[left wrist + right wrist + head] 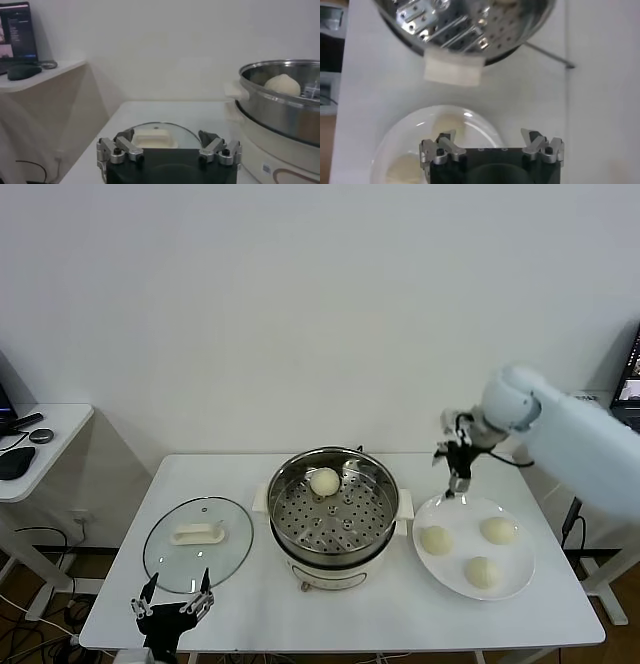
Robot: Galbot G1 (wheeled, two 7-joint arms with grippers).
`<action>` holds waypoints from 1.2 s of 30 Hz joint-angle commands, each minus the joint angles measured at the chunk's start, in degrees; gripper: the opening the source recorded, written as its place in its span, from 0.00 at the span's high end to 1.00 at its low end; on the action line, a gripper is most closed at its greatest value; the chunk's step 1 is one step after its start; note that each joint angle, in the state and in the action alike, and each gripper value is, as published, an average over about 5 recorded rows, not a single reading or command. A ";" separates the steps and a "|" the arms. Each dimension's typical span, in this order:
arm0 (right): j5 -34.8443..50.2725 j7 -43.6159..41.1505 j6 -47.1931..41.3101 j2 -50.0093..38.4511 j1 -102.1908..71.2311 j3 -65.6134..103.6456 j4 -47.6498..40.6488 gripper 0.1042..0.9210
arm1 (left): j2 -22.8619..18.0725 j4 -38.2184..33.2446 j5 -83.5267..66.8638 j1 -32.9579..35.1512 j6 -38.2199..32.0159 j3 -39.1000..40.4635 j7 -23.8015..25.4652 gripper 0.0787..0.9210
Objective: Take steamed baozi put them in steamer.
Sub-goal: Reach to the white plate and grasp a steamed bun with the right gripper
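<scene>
The steel steamer (333, 536) stands mid-table with one pale baozi (324, 481) on its perforated tray; that bun also shows in the left wrist view (282, 84). Three more baozi lie on the white plate (442, 576) to the right: one (435, 540), one (498, 530), one (481, 571). My right gripper (458, 482) is open and empty, above the plate's far left rim. In the right wrist view two buns (447, 123) (402, 168) show below the open fingers. My left gripper (172, 604) is open and empty at the table's front left edge.
The round glass lid (197, 542) with a white handle lies flat left of the steamer, just beyond my left gripper (167, 142). A side table (40, 446) with dark items stands at far left. The steamer's white handle (453, 69) juts toward the plate.
</scene>
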 commanded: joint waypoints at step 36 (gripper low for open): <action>-10.17 3.23 1.12 4.54 -15.23 8.90 -4.83 0.12 | 0.08 1.92 -0.07 -0.19 -0.09 -0.99 -0.02 0.12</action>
